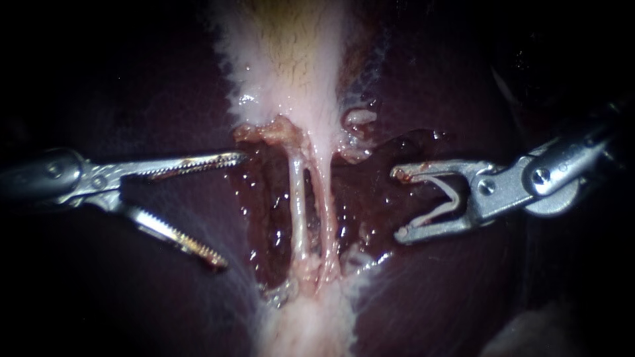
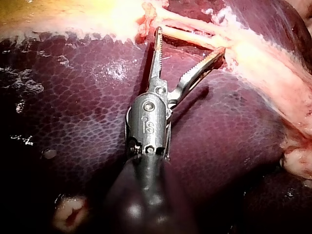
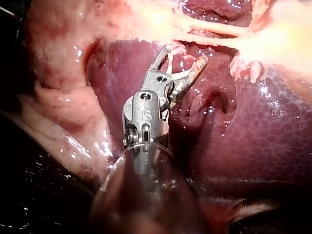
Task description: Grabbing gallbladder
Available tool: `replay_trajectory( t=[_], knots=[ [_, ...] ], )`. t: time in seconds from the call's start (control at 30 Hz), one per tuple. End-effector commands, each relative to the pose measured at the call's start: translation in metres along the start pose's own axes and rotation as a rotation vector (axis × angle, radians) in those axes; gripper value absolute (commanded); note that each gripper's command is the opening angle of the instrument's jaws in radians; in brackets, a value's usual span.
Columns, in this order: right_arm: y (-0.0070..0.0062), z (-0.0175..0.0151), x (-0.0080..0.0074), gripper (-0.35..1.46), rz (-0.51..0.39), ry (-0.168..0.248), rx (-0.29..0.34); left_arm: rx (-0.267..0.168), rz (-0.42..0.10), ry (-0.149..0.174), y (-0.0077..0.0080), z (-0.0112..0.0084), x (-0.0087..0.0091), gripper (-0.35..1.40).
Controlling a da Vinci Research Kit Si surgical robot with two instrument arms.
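Observation:
The pale gallbladder [image 1: 284, 59] hangs down from the top centre of the endoscope view. It narrows into two thin tubes [image 1: 299, 198] crossing a wet, raw hollow in the liver. My left instrument [image 1: 227, 208] stands open left of the tubes; its upper serrated jaw ends beside the ragged tissue at the gallbladder's neck and grips nothing. In the left wrist view those jaws [image 2: 190, 41] gape just short of a tube [image 2: 192, 38], the gallbladder [image 2: 73, 17] off to one side. My right instrument [image 1: 399, 203] is open right of the tubes, a pale V-shaped piece [image 1: 450, 198] inside its jaws [image 3: 185, 54].
Dark purple liver [image 1: 132, 99] surrounds the hollow on both sides. A band of pale fatty tissue [image 1: 311, 324] continues below the tubes. In the right wrist view, folds of glistening pink tissue [image 3: 58, 97] lie beside the shaft.

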State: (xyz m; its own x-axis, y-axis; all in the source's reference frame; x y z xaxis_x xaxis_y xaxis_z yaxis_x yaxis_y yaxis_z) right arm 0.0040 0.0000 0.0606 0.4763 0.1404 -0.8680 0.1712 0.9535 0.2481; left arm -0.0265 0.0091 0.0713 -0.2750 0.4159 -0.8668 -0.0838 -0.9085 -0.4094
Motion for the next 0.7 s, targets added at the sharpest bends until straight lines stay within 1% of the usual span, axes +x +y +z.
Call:
replay_trajectory(
  t=[0.03,0.13,0.27,0.43,0.53,0.63,0.7],
  knots=[
    [0.0,0.0,0.0,0.5,0.001,0.0,0.0,0.0,0.0,0.0,0.0,0.0,0.0001,1.23],
    [0.0,-0.0001,0.0,0.5,0.001,0.0,0.0,-0.004,-0.003,0.001,-0.0003,-0.0003,0.0006,1.23],
    [0.0,-0.0001,-0.0001,0.5,0.006,0.0,0.001,0.01,-0.011,0.004,-0.001,-0.0013,0.0019,1.23],
    [0.0,-0.0001,-0.0001,0.5,0.006,0.0,0.001,0.03,-0.04,0.004,-0.0026,-0.0026,0.0041,1.21],
    [0.0,-0.0001,-0.0001,0.5,0.006,0.0,0.0,0.045,-0.055,0.006,-0.0036,-0.0028,0.0051,1.2],
    [0.0,-0.0001,-0.0001,0.5,0.006,0.0,0.0,0.045,-0.061,-0.014,-0.0046,-0.0022,0.0054,1.18],
    [0.0,-0.0001,-0.0001,0.5,0.006,0.0,0.0,0.044,-0.063,-0.043,-0.0053,-0.0014,0.0051,1.18]
  ],
)
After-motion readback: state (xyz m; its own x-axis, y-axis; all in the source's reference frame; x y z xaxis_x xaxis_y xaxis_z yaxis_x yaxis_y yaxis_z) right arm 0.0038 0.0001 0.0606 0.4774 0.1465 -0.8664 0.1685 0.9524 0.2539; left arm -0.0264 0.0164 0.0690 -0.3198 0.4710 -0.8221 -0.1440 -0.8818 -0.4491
